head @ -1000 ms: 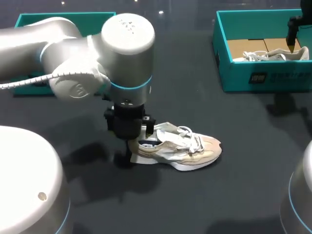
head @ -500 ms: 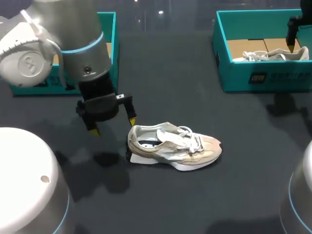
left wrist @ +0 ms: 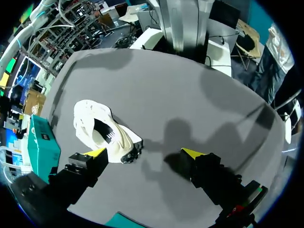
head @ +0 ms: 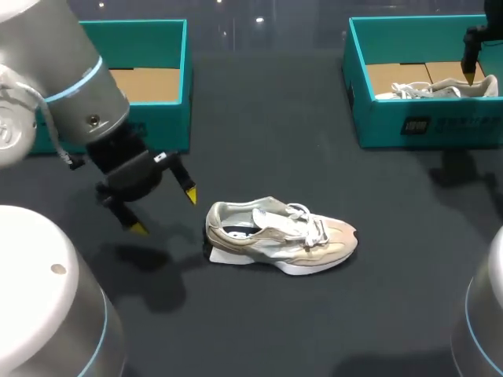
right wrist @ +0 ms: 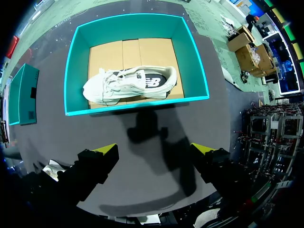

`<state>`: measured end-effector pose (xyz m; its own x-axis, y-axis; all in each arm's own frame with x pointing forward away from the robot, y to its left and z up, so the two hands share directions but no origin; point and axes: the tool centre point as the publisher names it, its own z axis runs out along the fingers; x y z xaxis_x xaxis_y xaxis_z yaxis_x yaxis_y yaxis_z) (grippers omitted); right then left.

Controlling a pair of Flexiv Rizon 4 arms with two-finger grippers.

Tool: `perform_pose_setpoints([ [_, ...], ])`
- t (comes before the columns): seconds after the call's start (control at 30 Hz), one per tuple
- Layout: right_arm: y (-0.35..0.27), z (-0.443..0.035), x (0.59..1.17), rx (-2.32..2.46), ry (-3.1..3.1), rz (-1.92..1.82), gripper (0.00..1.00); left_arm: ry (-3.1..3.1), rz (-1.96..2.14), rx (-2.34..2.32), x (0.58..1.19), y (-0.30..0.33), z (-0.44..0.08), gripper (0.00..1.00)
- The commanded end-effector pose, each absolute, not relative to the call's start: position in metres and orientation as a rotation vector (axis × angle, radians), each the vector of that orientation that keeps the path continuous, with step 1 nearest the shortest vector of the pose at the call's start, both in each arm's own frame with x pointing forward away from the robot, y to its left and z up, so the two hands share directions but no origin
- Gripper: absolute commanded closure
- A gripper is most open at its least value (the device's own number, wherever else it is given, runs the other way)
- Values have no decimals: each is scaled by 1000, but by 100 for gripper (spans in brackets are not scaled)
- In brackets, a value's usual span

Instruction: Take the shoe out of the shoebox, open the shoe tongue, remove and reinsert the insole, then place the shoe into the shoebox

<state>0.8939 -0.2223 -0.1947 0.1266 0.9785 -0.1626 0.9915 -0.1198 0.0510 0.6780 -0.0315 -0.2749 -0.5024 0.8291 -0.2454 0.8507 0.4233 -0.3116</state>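
Left jaws hang released at nine o'clock from our shoe (head: 279,236), apart; right jaws gape likewise; shoe lies on the counter (head: 275,126), well off its edges.

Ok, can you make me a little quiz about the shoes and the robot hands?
1. True or false: the left gripper is shut on the loose shoe.
2. What lies in the right shoebox? A) nothing B) a second shoe C) only a loose insole
3. Fill in: the right gripper has its fingers ___ (open or shut).

Key
1. False: it is open, beside the shoe's heel and apart from it.
2. B
3. open
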Motion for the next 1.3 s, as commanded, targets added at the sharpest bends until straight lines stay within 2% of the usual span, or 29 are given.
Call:
perform_pose_setpoints([
  [0.03, -222, -195, 893, 2243, 1979, -132, 0, 2533, -926, 1231, 681, -14, -286, 0],
  [0.23, -222, -195, 893, 2243, 1979, -132, 0, 2652, -968, 833, 689, 5, -282, 0],
  [0.63, -222, -195, 893, 2243, 1979, -132, 0, 2651, -951, 770, 688, 3, -289, 0],
  [0.8, -222, -195, 893, 2243, 1979, -132, 0, 2612, -1221, 620, 687, 12, -304, 0],
  [1.07, -222, -195, 893, 2243, 1979, -132, 0, 2626, -1362, 440, 694, 27, -319, 0],
  [1.13, -222, -195, 893, 2243, 1979, -132, 0, 2679, -1224, 456, 694, 28, -321, 0],
  [1.3, -222, -195, 893, 2243, 1979, -132, 0, 2679, -1224, 456, 694, 28, -321, 0],
])
